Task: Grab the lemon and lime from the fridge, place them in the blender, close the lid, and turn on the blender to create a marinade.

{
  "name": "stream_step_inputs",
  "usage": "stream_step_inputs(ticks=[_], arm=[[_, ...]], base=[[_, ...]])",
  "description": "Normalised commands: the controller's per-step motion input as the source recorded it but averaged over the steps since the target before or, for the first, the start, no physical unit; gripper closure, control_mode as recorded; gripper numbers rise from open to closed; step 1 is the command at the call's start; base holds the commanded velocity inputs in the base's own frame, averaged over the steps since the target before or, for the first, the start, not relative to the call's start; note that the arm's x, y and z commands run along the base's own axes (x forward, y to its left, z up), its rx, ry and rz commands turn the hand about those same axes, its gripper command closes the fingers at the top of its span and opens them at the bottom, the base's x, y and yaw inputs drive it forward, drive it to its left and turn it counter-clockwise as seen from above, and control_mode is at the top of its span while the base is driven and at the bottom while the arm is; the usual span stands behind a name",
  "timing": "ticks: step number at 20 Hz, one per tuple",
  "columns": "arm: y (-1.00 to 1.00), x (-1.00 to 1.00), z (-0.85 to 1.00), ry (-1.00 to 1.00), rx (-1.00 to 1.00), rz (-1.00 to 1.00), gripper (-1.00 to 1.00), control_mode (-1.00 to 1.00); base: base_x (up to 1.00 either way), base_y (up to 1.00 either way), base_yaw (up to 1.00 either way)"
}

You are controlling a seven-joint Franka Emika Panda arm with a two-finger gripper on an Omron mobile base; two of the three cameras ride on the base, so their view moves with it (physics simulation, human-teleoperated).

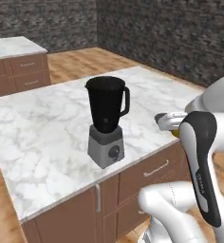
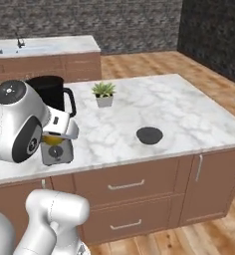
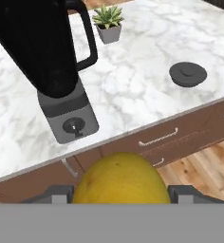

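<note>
Tool: the tool (image 3: 121,201) holds the lemon (image 3: 121,179) across its middle, one finger on each side, jaws spread wide around it; it hangs off the front edge of the tabletop (image 1: 47,128), out over the drawers.
Lemon: small, round and firm by the look of it, probably light; a smooth ball like this can roll or slip out, so a hold across the widest part suits it best.
Blender: the blender (image 1: 107,121) stands upright near the front edge, jar mouth uncovered, handle to one side, dial facing the robot.
Lid: the lid (image 2: 149,135) lies flat on the tabletop, well apart from the blender.
Plant: a small potted plant (image 2: 104,94) stands behind, between blender and lid.
Room: open air above the jar; I judge the lemon must rise above the tall rim, keeping off the handle.
Lime: nowhere among these things.
</note>
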Motion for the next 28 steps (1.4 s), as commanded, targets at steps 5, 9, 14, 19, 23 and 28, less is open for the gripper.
stream_step_inputs(ticks=[5, 9, 14, 19, 23, 28], arm=[[0.00, 0.00, 0.00, 0.00, 0.00, 0.00, 1.00, 1.00], [0.00, 0.00, 0.00, 0.00, 0.00, 0.00, 1.00, 1.00], [0.00, 0.00, 0.00, 0.00, 0.00, 0.00, 1.00, 1.00], [-0.08, 0.08, 0.36, -0.05, 0.03, 0.15, 1.00, -1.00], [0.01, 0.05, 0.88, -0.19, 0.00, 0.11, 1.00, -1.00], [0.18, 0.08, 0.87, -0.25, 0.00, 0.09, 1.00, -1.00]], base=[[0.30, -0.35, 0.55], [0.09, -0.36, 0.50], [0.04, -0.45, 0.35], [0.00, 0.00, 0.00], [0.00, 0.00, 0.00], [0.00, 0.00, 0.00]])
